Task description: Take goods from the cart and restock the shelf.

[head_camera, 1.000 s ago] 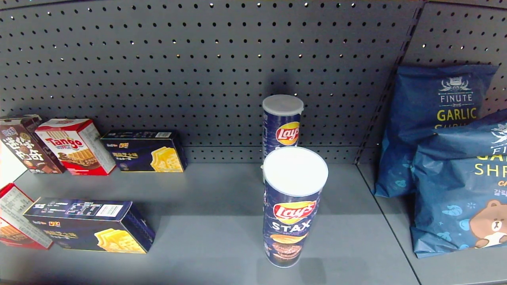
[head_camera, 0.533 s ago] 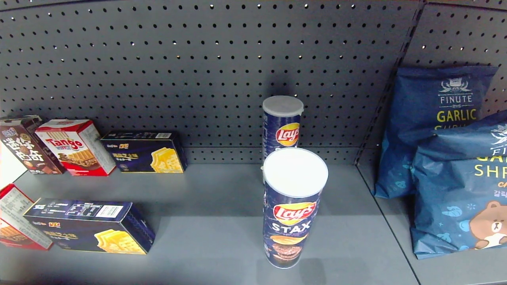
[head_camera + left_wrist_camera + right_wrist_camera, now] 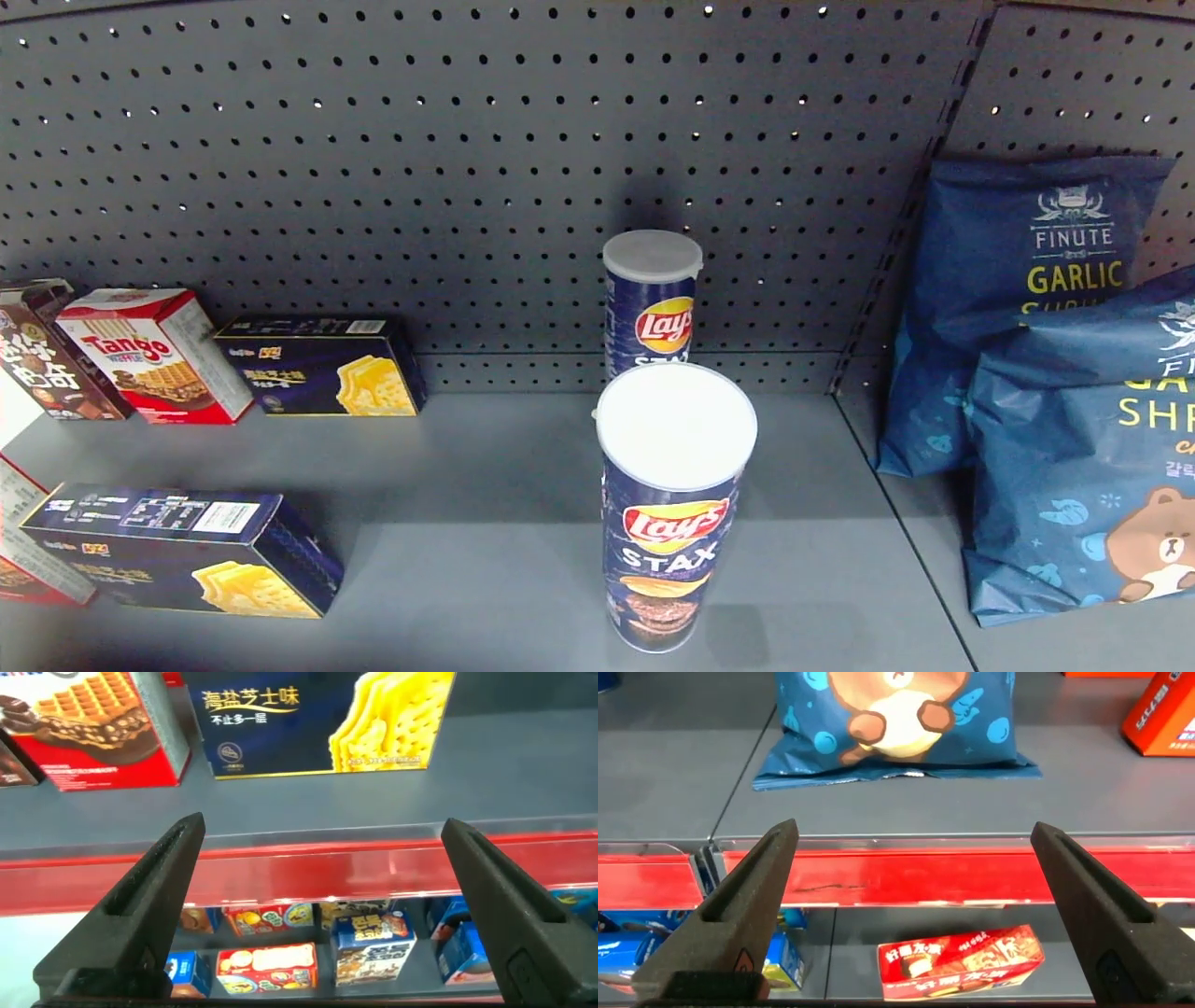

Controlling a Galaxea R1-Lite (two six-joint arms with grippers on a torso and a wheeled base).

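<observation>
Two dark blue chip cans stand upright on the grey shelf, one near the front and one behind it by the pegboard. My left gripper is open and holds nothing; it hangs before the shelf's red front edge, below a dark blue cracker box and a red wafer box. My right gripper is open too, in front of the red edge strip, below a blue snack bag with a bear.
At the shelf's left lie a brown box, a red wafer box and two dark blue cracker boxes. Blue snack bags lean at the right. A lower shelf carries more boxes.
The head view has shifted: everything sits a little lower and further left in the picture. The goods themselves have not moved.
</observation>
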